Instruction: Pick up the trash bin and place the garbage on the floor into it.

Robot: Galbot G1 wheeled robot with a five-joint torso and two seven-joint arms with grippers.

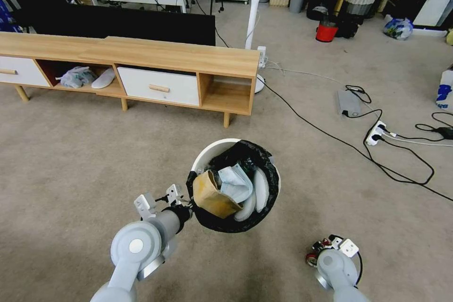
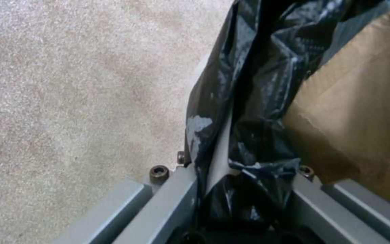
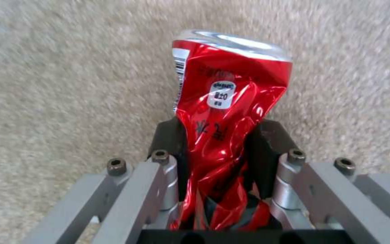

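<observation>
Jaws pinch crushed red can (image 3: 231, 112); left apparently clamps trash bin (image 1: 212, 151) rim.

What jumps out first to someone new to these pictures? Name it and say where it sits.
The trash bin, white with a black liner, hangs above the floor in the middle of the head view, its rim pinched by the left gripper, a brown paper carton and pale litter inside. Lower right, the right gripper is shut on a crushed red can over bare carpet.
</observation>
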